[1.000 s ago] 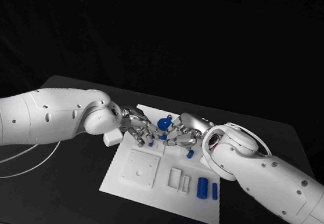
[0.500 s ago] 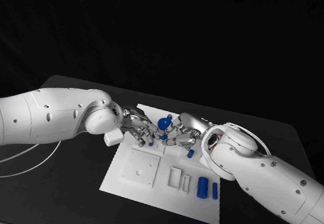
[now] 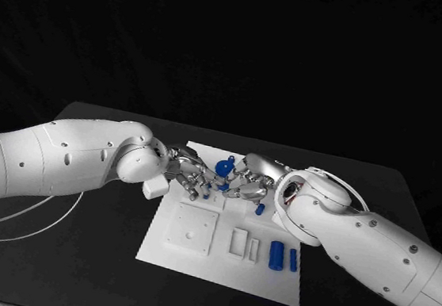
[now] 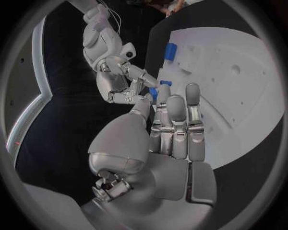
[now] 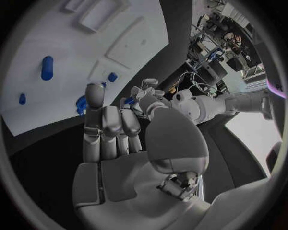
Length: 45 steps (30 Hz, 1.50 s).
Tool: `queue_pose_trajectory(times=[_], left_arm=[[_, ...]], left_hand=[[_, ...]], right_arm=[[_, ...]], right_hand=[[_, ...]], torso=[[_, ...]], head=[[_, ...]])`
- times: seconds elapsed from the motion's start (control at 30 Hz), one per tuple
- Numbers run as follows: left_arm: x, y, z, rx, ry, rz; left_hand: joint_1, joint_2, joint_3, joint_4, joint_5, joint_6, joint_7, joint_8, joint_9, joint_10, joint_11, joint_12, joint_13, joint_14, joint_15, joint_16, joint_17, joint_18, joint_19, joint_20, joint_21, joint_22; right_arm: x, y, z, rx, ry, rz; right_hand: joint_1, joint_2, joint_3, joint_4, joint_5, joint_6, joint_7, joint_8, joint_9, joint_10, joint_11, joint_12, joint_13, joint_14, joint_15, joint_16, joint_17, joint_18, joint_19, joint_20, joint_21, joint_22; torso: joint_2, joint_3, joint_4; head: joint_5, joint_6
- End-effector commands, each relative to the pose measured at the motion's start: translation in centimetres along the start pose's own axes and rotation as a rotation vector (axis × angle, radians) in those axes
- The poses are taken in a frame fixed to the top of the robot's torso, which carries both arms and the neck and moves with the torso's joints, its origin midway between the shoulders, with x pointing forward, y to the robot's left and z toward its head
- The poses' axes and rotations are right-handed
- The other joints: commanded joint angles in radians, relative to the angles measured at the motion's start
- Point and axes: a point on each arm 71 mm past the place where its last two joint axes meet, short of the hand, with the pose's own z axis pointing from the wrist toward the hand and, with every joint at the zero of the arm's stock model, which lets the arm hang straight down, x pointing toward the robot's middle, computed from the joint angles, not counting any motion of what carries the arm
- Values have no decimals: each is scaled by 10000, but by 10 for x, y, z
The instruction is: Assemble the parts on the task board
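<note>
Both hands are seen meeting over the far part of the task board [image 3: 218, 269], which lies mid-bench [image 3: 64, 254]. Between them a round blue part [image 3: 223, 169] lies on the board. A smaller blue piece appears to be pinched at the fingertips of the left hand; in the right wrist view a blue piece is seen against the extended fingers [image 5: 96, 103] of that hand. The left hand [image 3: 185, 172] is close beside the right, fingers curled downward toward the board. In the left wrist view its fingers [image 4: 177, 112] are seen laid side by side and near-straight.

Two blue cylinders [image 3: 276, 257] are seen lying side by side near the right edge of the board. A small blue peg [image 3: 261, 209] is seen just under the right hand. A square white block [image 3: 192, 231] and two narrow white blocks [image 3: 239, 243] are noted on the near half.

Handling judgement: the round part is taken to be light, rigid moulded plastic, smooth enough to slip or rotate under a fingertip hold. A hold across its rim, opposing sides, is judged best, leaving the underside free for seating. Gentle force is advised; misalignment is likelier than breakage.
</note>
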Motion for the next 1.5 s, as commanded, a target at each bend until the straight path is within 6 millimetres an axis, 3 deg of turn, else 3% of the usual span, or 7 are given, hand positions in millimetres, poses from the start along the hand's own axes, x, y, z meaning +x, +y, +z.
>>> queue_pose_trajectory(times=[0.03, 0.4, 0.53, 0.67, 1.03, 1.3, 1.5], left_arm=[[2, -1, 0, -34, 160, 127], [4, -2, 1, 12, 290, 52], [5, -3, 1, 116, 324, -151], [5, -3, 0, 204, 396, -308], [6, -3, 0, 231, 614, -396], [7, -3, 0, 253, 771, -433], [7, -3, 0, 304, 844, -539]], left_hand=[[29, 127, 1246, -1288, 26, 57, -7, 25, 10, 46, -4, -22, 12, 19, -50, -45, 16, 51, -32, -11, 86, 186], [11, 123, 1156, -1190, -194, -99, 29, -41, -113, -50, 35, -67, -7, -38, -14, -87, 7, 45, -82, 22, 72, 173], [-353, 111, 602, -591, -1911, -820, 144, -105, -869, -273, 133, -77, 15, -87, 79, -104, 4, 12, -113, 107, -23, 99], [-1234, -323, -275, 304, -2374, -1258, 417, -108, -2016, -402, 252, 22, 95, -142, 147, -111, 6, 27, -119, 164, -140, 16], [-994, -709, -1114, 1616, -2372, -982, 476, -20, -4730, -484, 306, 63, 138, -219, 193, -93, 86, 37, 20, 208, -503, -71], [-1017, -773, -1118, 1671, -2372, -1011, 493, -38, -4838, -498, 322, 51, 131, -244, 204, -97, 96, 37, 28, 215, -559, -23], [-265, -174, -593, 1166, -2309, -588, 361, 118, -4726, -531, 252, 85, 151, -243, 171, -81, 99, 38, 35, 209, -580, 5]], right_arm=[[-1, 2, 0, -138, -193, 55], [-1, 2, 1, -117, -298, 61], [-1, 2, 2, -77, -334, 45], [0, 1, 2, -36, -381, 34], [-1, -1, 1, 92, -646, 95], [-1, -2, 1, 152, -641, 107], [0, -3, 1, 188, -593, 100]], right_hand=[[-190, 31, 459, -83, -37, 442, -101, 77, 57, 28, -57, -7, 8, 14, -63, 9, 349, -57, 5, -76, -50, 73], [-270, 51, 667, -266, -167, 631, -142, 76, 58, 70, -82, -48, 28, 17, -89, -24, 347, -107, 39, -107, -142, 249], [-281, 72, 665, -311, -177, 662, -149, 77, 58, 76, -86, -64, 26, 16, -92, -26, 350, -119, 51, -113, -167, 286], [-293, 78, 644, -366, -188, 702, -159, 75, 57, 86, -94, -71, 29, 16, -98, -34, 349, -134, 61, -120, -226, 315], [-308, 89, 625, -433, -204, 751, -170, 75, 56, 91, -105, -123, -5, 12, -107, -70, 333, -139, 79, -129, -329, 361], [-310, 97, 626, -441, -227, 755, -171, 77, 57, 91, -106, -127, -5, 9, -107, -74, 332, -143, 86, -130, -335, 375], [-310, 97, 626, -441, -227, 755, -171, 77, 57, 91, -106, -127, -5, 9, -107, -74, 332, -143, 86, -130, -335, 375]], torso=[[4, 0, -1], [-1, -1, 4], [0, 1, 7], [3, 1, 3], [0, -3, 3], [-1, -3, 0], [-1, -7, -3]], head=[[-24, -13], [-34, -11], [-37, -10], [-44, -18], [-49, -23], [-51, -27], [-68, -28]])
